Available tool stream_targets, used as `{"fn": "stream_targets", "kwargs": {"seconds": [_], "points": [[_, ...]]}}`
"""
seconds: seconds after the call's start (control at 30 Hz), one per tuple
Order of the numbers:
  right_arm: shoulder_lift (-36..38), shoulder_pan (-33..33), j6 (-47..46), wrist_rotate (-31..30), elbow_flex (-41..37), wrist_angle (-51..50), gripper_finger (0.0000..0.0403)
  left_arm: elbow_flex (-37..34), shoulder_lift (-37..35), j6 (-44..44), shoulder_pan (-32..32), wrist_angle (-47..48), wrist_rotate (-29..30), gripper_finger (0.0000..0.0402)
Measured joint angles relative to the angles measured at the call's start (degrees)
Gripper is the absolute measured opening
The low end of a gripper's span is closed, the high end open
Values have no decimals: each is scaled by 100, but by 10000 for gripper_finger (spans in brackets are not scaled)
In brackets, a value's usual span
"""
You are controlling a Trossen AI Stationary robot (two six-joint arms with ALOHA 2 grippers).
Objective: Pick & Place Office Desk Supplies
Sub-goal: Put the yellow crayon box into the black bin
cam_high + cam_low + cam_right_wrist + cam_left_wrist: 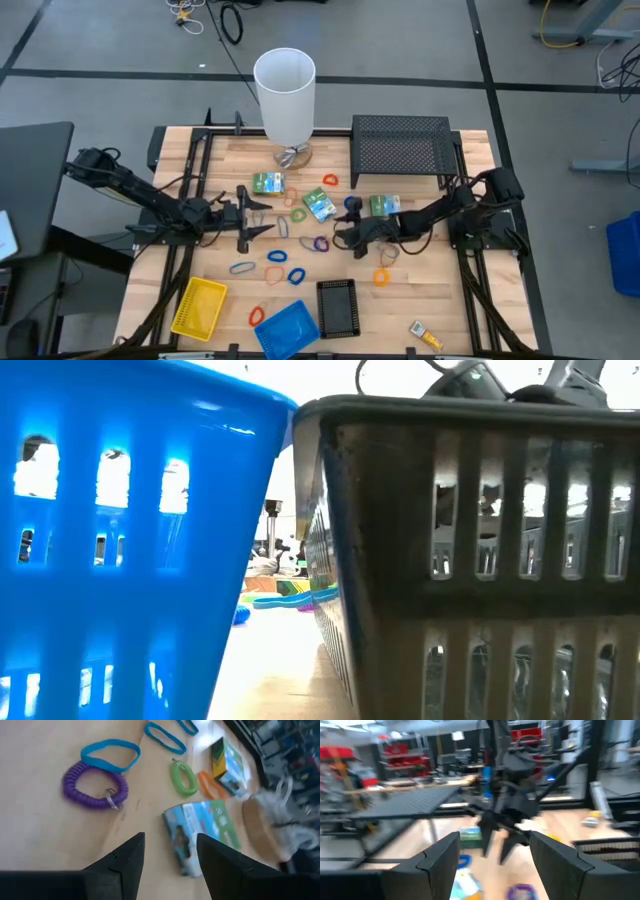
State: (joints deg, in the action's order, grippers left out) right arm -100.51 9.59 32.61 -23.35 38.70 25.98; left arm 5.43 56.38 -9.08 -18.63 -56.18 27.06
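right gripper (345,238) fingers apart, empty, just above the small printed green-blue cardboard box (200,832), near purple coiled loop (94,785); left gripper (262,218) spread apart, empty

Three trays lie on the bench: yellow (199,306), blue (287,329) and black (337,307). Three green printed boxes (268,183) lie among roughly a dozen coloured loops (297,276).

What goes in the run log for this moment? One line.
left gripper: open, empty, over table left of centre | right gripper: open, empty, low by a box | trays: front edge, look empty
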Motion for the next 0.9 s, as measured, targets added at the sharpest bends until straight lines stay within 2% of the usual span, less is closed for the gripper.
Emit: {"fn": "stream_targets", "kwargs": {"seconds": [0.13,0.27,0.43,0.67,0.9], "points": [[0,-99,562,-25,243,-618,189,248,-2,-371,-3,89,23,246],[0,-120,933,-444,275,-933,189,576,-2,-192,-7,926,10,246],[0,-287,874,-558,275,-950,189,774,67,-102,-7,1549,242,246],[-383,-470,857,-577,329,-740,189,775,103,-412,-2,1486,423,246],[-798,-422,1020,-897,621,-437,189,777,101,-505,-2,1369,445,246]]}}
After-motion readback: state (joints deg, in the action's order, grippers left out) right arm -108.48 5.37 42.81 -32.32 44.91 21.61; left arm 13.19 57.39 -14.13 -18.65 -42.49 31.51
